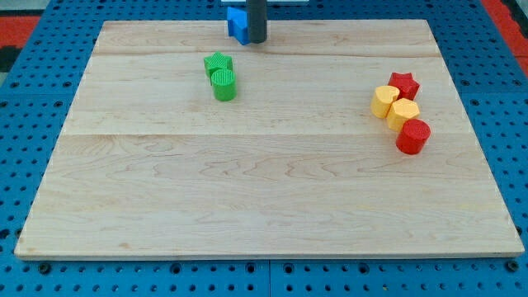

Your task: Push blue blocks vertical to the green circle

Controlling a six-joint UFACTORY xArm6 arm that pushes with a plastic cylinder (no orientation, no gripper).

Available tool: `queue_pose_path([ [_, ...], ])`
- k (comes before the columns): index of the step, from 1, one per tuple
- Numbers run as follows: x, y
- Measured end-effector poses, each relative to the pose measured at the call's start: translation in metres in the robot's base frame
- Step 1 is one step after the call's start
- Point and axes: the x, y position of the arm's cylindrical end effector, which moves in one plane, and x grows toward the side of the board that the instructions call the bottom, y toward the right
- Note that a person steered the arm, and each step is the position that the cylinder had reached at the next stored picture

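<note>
From the one camera, my tip (257, 40) sat at the view's top edge of the wooden board (264, 198), pressed right against a blue block (238, 24) on its left, shape hard to make out. There were no jaws to report, just a bare rod. Just below, a green star (217, 63) touched the green circle (223, 84), while well apart at the right clustered a red star (404, 84), two yellow blocks (384, 101) (403, 111) and a red cylinder (412, 136).

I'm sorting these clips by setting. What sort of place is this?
Probably a robotics lab bench: a wooden board sits on a blue perforated base, my tip is against a blue block, and small blocks like the green circle lie about.
</note>
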Motion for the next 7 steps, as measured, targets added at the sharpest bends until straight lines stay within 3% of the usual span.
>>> queue_pose_path([
  [1,-0.022,0.063],
  [2,-0.036,0.067],
  [3,-0.035,0.026],
  [7,-0.034,-0.010],
])
